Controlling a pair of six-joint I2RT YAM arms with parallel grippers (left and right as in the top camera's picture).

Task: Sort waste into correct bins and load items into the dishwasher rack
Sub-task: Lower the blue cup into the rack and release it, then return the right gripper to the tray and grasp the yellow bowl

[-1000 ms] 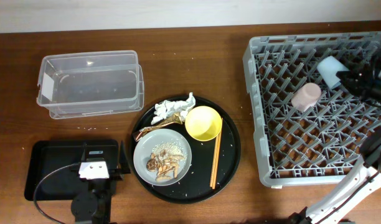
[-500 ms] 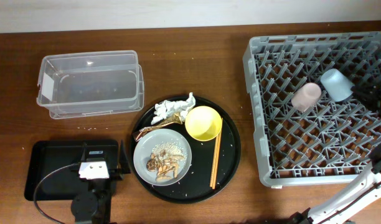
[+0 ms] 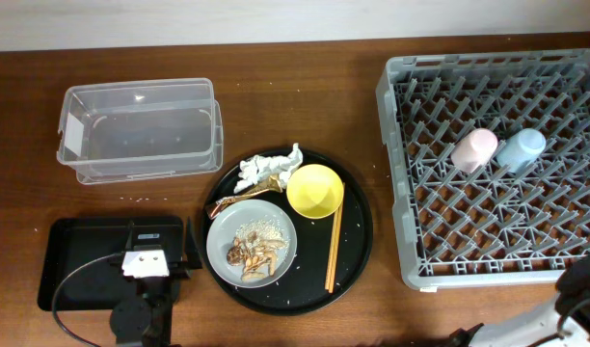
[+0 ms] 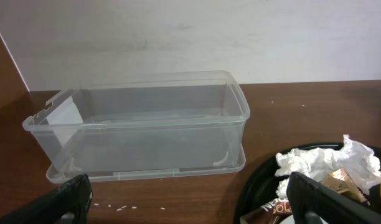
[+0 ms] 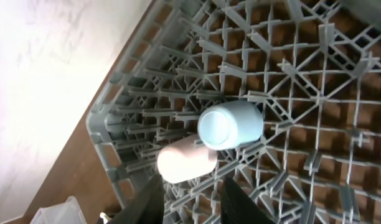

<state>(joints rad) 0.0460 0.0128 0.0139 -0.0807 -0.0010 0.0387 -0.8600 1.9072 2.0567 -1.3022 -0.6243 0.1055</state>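
In the grey dishwasher rack [image 3: 397, 193] the pink cup [image 3: 474, 149] and the light blue cup [image 3: 522, 148] lie side by side on the pegs. My right gripper [image 5: 190, 202] hovers above them, open and holding nothing, with the blue cup [image 5: 231, 124] and pink cup [image 5: 185, 163] just ahead of its fingers. The plate [image 3: 221, 241] carries food scraps [image 3: 254, 251]. Beside it are the yellow bowl [image 3: 314, 190], chopsticks [image 3: 334, 246], white tissue [image 3: 268, 166] and foil wrapper [image 3: 247, 193]. My left gripper [image 4: 193, 205] is wide open over the black rectangular tray [image 3: 73, 260], facing the clear tub [image 4: 141, 124].
A large round black tray [image 3: 360, 231] holds the plate, bowl, chopsticks and waste. The clear tub [image 3: 139, 130] stands at the back left. Loose rice grains [image 4: 116, 207] lie on the wooden table near the tub. The right arm [image 3: 575, 299] shows only at the lower right corner.
The right gripper has opened and let go of the light blue cup, which now lies beside the pink cup. The right arm has drawn back out of the rack toward the lower right.
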